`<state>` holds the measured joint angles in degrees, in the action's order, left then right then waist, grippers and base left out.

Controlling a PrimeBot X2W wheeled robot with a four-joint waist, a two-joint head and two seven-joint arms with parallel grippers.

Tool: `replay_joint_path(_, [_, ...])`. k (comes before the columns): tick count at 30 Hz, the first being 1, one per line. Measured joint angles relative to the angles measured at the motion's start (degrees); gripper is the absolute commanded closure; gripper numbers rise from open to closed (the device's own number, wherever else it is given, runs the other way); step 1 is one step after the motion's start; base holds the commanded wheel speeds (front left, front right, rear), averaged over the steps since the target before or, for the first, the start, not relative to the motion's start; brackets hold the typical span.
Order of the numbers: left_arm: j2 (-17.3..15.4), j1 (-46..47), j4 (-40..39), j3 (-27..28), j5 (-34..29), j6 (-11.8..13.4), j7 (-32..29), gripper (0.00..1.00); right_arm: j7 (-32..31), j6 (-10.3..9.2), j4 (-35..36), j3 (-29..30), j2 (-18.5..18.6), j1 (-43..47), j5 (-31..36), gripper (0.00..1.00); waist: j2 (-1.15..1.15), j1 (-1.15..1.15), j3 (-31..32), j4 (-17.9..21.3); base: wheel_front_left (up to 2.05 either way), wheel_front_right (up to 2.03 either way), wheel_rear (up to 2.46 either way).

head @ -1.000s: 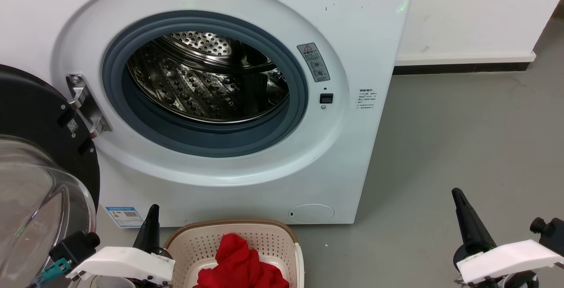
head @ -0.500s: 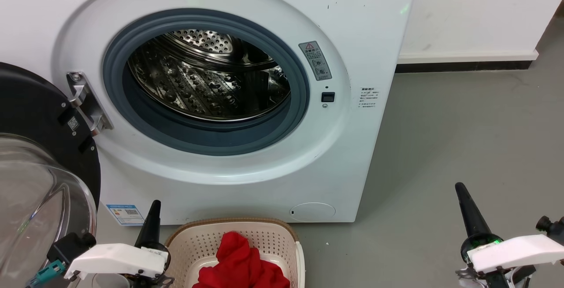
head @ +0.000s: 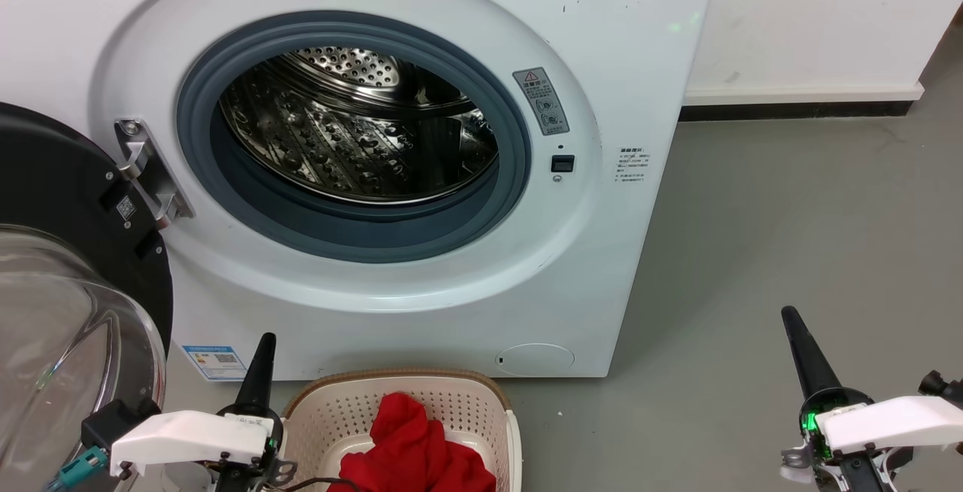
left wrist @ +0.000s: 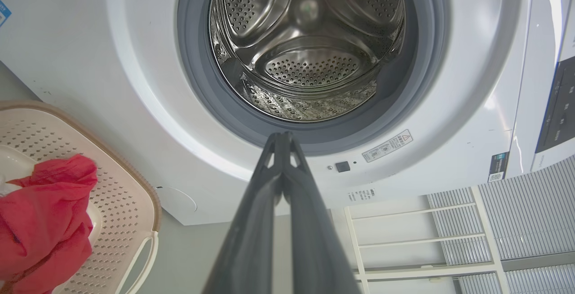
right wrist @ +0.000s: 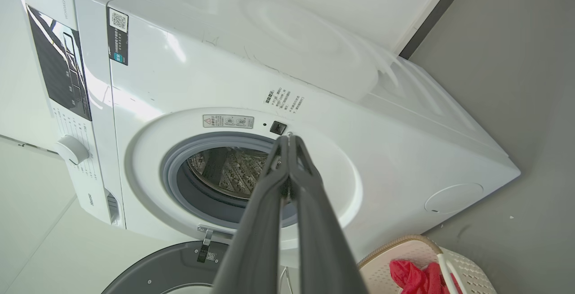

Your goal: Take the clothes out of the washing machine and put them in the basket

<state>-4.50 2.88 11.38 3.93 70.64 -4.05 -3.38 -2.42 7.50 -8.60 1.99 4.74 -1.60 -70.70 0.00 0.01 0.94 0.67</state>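
Observation:
The white washing machine (head: 617,41) stands ahead with its door (head: 68,198) swung open to the left. Its steel drum (head: 361,131) (left wrist: 310,46) holds nothing I can see. On the floor in front sits the cream basket (head: 342,409) (left wrist: 121,195) with the red clothes (head: 410,443) (left wrist: 42,222) (right wrist: 415,276) piled inside. My left gripper (head: 265,341) (left wrist: 282,135) is shut and empty, just left of the basket. At the lower right my right gripper (head: 790,315) (right wrist: 287,137) hovers over bare floor, shut and empty.
Grey floor (head: 790,214) stretches to the right of the machine up to a white wall with a dark skirting (head: 797,110). The glass bowl of the open door (head: 60,349) bulges out at the lower left, close to my left arm.
The view has drifted slightly. Both grippers have shifted a little up the picture; the basket and the clothes stay much as they were.

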Motion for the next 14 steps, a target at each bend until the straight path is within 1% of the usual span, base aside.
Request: replay_joint_path(14, [0.5, 1.0, 0.9, 0.8, 7.1, -1.1, -1.0, 1.0, -0.7, 0.0, -1.7, 0.7, 0.0, -1.3, -7.7, 1.0, 0.0, -0.01, -0.3, -0.2, 0.0, 0.0, 0.0])
